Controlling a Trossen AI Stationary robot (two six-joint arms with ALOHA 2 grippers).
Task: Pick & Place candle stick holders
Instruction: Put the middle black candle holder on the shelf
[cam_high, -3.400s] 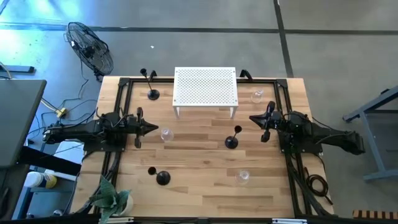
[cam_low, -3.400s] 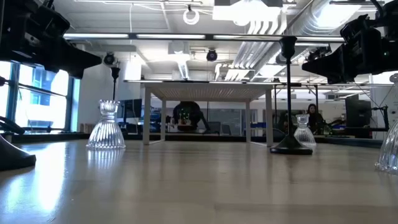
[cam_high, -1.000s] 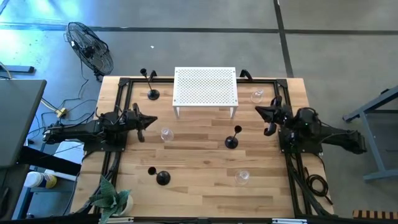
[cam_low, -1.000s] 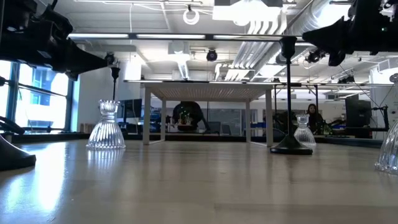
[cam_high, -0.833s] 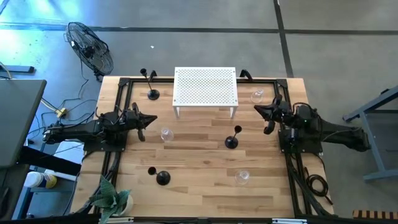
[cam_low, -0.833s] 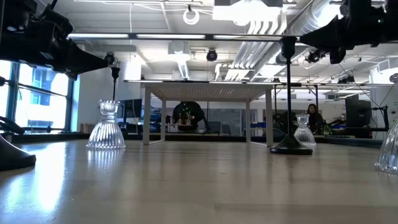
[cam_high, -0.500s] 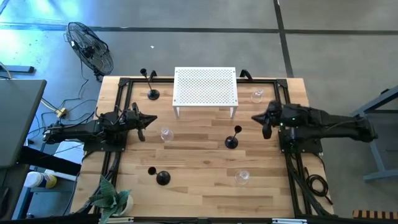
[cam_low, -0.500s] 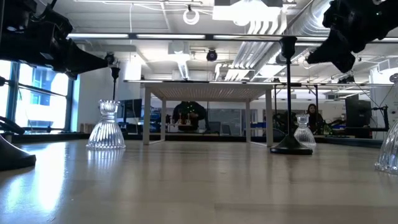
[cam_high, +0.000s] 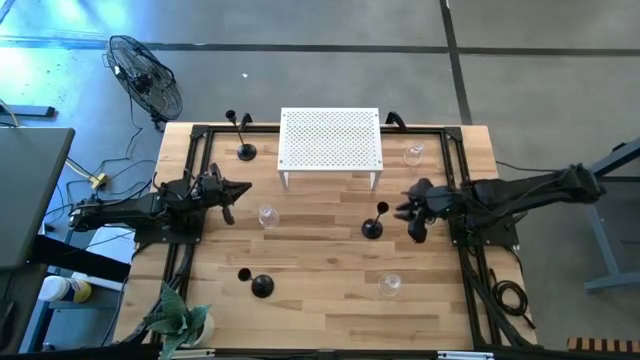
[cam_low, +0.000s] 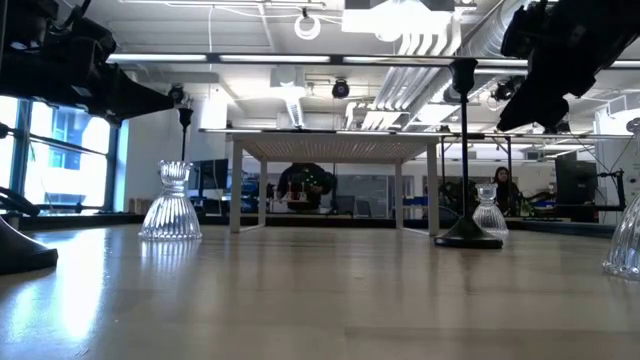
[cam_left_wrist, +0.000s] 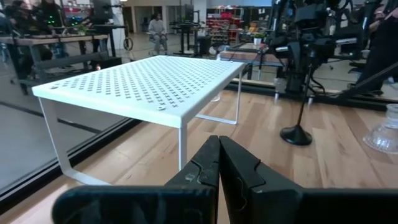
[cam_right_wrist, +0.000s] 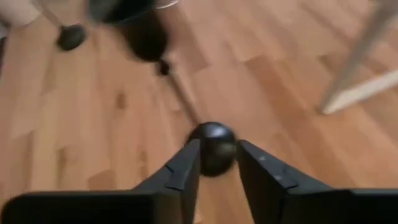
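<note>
Now the right claw (cam_high: 412, 222) hangs just beside the middle candle stick holder (cam_high: 373, 224) on the wooden surface (cam_high: 320, 260), its fingers released with the holder's round base (cam_right_wrist: 213, 147) showing between them. The left claw (cam_high: 233, 194) waits clenched at the left side. Two more black candle stick holders stand apart: one by the white perforated shelf (cam_high: 330, 140), one near the front edge.

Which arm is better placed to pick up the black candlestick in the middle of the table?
The right. Its gripper hovers open just beside the middle candlestick, whose base shows between its fingers in the right wrist view. The left gripper is shut and waits at the table's left side, much farther off.
</note>
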